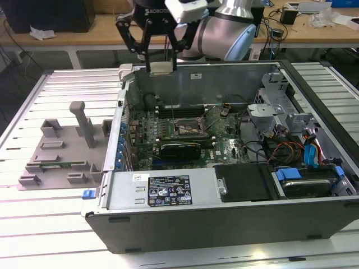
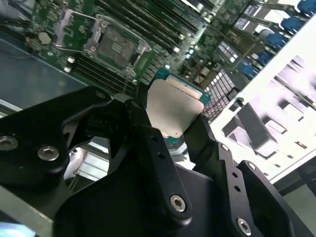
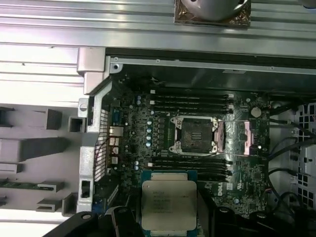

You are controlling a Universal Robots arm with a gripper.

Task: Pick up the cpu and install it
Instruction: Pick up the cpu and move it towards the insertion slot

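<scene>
The hand point(image 1: 161, 63) is closed on the cpu point(image 3: 169, 202), a small flat square chip with a dull silver metal lid on a green base. It is held at the upper centre of the exterior view, above the far wall of the open computer case point(image 1: 235, 81). The socket point(image 3: 193, 134), a dark square in a steel frame, lies open below.

Risk: a tilted or rotated chip could jam on the frame or damage the contacts. The smooth edges could slip and let it drop.

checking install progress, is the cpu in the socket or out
Out: the gripper holds the cpu above the case, and the socket is open and empty.
</scene>
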